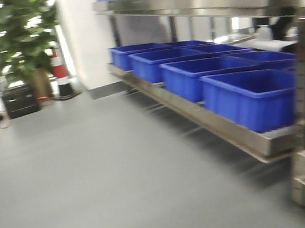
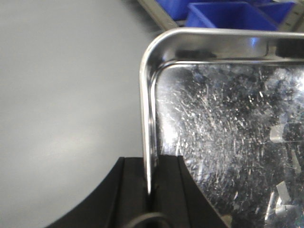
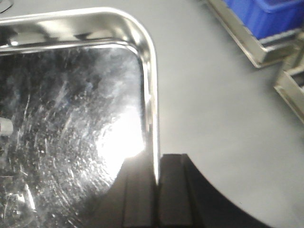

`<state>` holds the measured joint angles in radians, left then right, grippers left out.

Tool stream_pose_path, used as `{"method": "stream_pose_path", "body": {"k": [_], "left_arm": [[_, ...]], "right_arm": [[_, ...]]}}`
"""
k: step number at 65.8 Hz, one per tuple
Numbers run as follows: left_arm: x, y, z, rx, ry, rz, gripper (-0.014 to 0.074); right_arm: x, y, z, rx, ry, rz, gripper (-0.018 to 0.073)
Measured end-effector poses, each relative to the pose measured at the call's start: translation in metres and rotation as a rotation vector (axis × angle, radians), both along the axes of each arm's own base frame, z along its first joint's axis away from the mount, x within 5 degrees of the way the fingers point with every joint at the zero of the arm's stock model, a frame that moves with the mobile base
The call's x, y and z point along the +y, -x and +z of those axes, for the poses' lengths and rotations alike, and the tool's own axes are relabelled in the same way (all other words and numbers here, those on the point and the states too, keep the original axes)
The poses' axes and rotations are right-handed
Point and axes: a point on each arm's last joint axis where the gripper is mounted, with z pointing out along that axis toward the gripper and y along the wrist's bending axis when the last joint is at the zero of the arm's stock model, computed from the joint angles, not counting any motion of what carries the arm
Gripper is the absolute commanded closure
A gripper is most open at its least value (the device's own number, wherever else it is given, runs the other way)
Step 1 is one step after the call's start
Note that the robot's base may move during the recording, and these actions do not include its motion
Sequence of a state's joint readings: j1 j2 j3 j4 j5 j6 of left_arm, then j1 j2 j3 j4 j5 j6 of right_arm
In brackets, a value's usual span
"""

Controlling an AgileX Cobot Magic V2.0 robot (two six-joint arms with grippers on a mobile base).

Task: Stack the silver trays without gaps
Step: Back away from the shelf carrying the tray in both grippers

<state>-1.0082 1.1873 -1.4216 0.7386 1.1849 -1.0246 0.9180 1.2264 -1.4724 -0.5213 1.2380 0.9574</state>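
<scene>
Left gripper (image 2: 151,166) and right gripper (image 3: 157,164) each pinch a silver tray (image 2: 228,118) rim, its far edges cropped.

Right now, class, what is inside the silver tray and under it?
Inside the silver tray only its scratched, mirror-like bottom shows in the corners in view. Grey floor shows beside it; whatever lies under it is covered.

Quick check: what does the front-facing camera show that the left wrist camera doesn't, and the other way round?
Only the front-facing view: a potted plant and a traffic cone at the far wall; no tray or gripper is in it. Only the left wrist view: the silver tray, its rim clamped by the left gripper. Both: blue bins and grey floor.
</scene>
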Motion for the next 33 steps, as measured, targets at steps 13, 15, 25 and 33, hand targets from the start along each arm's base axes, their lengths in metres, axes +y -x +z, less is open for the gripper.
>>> {"method": "stream_pose_path", "body": {"k": [13, 15, 25, 33], "left_arm": [[0.0000, 0.0000, 0.0000, 0.000, 0.000, 0.000, 0.0614], [0.0000, 0.0000, 0.0000, 0.000, 0.000, 0.000, 0.0614], [0.0000, 0.0000, 0.0000, 0.000, 0.000, 0.000, 0.0614], [0.0000, 0.0000, 0.0000, 0.000, 0.000, 0.000, 0.0614]], "right_arm": [[0.0000, 0.0000, 0.0000, 0.000, 0.000, 0.000, 0.0636], [0.0000, 0.0000, 0.0000, 0.000, 0.000, 0.000, 0.0636], [0.0001, -0.0001, 0.0001, -0.001, -0.001, 0.001, 0.0636], [0.0001, -0.0001, 0.0001, -0.001, -0.001, 0.001, 0.0636]]}}
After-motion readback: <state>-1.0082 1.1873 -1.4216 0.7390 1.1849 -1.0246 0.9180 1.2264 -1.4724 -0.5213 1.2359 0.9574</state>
